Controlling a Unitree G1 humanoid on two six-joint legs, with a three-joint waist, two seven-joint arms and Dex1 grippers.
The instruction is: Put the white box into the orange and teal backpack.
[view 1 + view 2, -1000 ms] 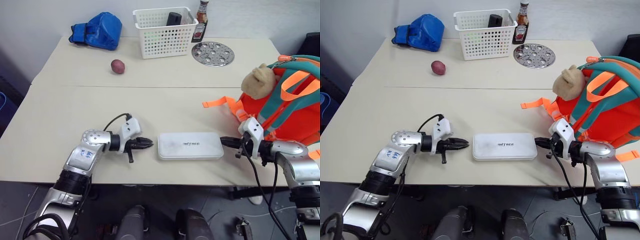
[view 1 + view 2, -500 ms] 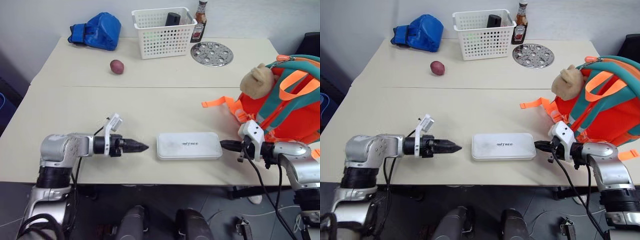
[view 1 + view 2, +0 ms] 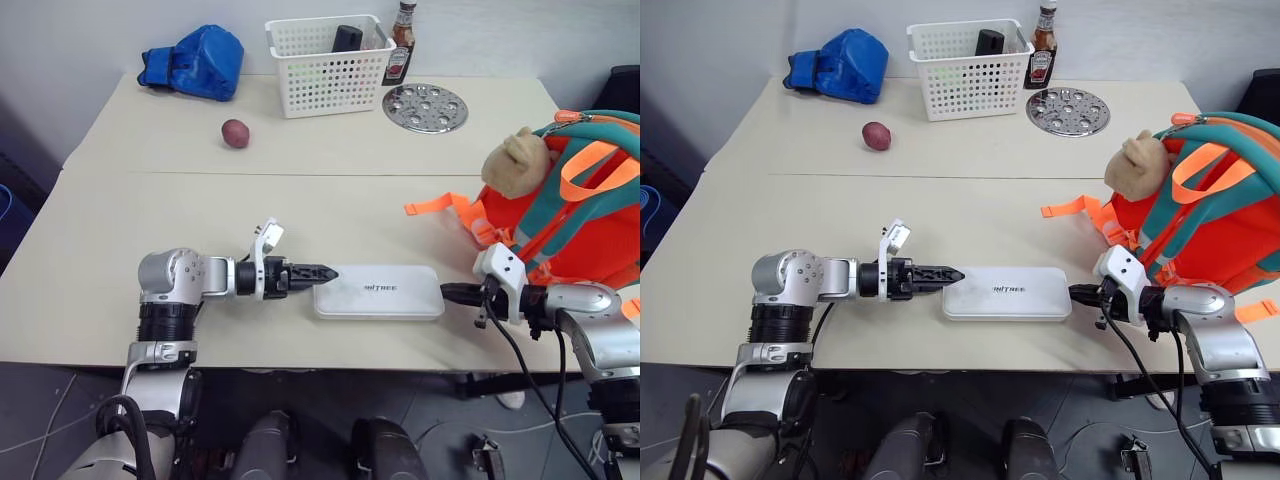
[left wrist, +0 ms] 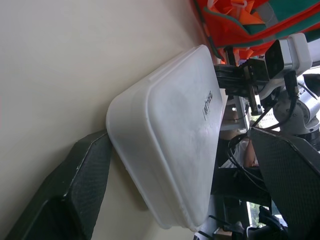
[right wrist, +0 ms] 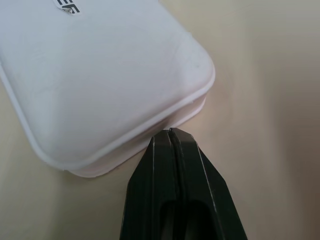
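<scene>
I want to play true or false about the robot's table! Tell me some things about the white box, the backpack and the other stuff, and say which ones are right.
1. The white box lies flat on the table, between the two end effectors. True.
2. The white box is already inside the orange and teal backpack. False: it is on the table, beside the backpack.
3. The right end effector is shut, its tip at one end of the box. True.
4. The left end effector is shut. False: its fingers stand open on either side of the box's other end.
5. The white basket sits at the table's far edge, next to a sauce bottle. True.
6. The blue bag lies in the basket. False: it lies on the table, apart from it.
</scene>
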